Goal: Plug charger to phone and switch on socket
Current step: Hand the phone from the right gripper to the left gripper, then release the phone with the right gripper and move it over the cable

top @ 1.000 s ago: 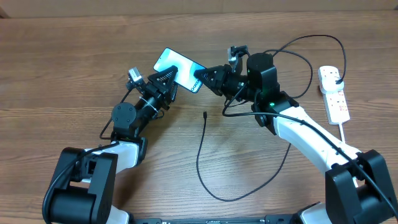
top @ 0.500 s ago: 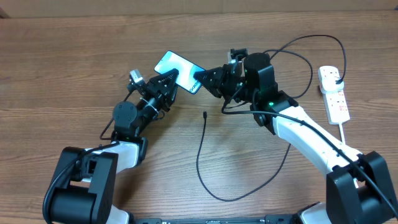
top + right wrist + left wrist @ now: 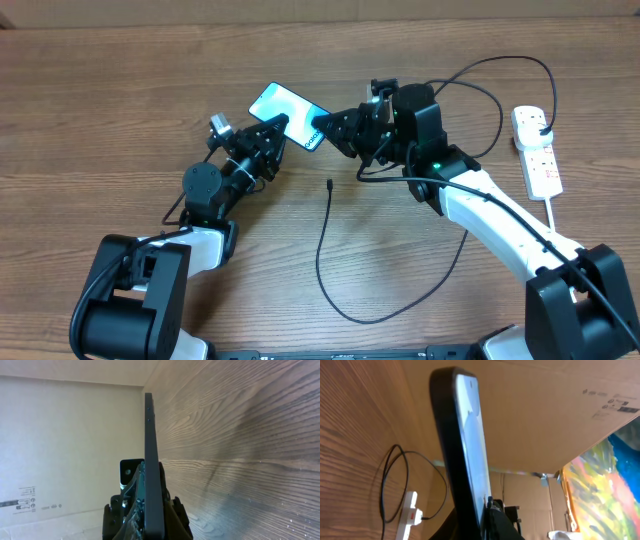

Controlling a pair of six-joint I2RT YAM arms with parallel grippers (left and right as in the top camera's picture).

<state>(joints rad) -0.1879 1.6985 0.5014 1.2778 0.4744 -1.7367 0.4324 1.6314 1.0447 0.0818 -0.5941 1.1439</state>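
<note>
Toward the far edge of the table (image 3: 100, 120), about midway between its left and right edges, the phone (image 3: 283, 104) is held up off the wood between the two arms, its bright light-blue screen facing upward. The left gripper (image 3: 270, 132) is clamped on the phone's long edge that faces the near side. The right gripper (image 3: 322, 127) is clenched on the short end that carries the small text. From the right wrist, the phone (image 3: 150, 460) shows edge-on as a thin dark slab pinched between that gripper's black fingers (image 3: 175, 512), with the wood grain running beside it. The left wrist view also catches it edge-on (image 3: 465, 450). The charger (image 3: 322, 240) lies slack on the table. Its connector tip (image 3: 329, 184) rests free on the wood just nearer than the grippers, apart from the phone and touching neither gripper. From the tip the cable runs toward the near edge and then curls back toward the right arm. The socket (image 3: 538, 155) lies close to the right edge near the far right corner, its white cord (image 3: 556, 222) trailing toward the near edge. A black plug appears to sit in its far end, though it is too small to be sure.
</note>
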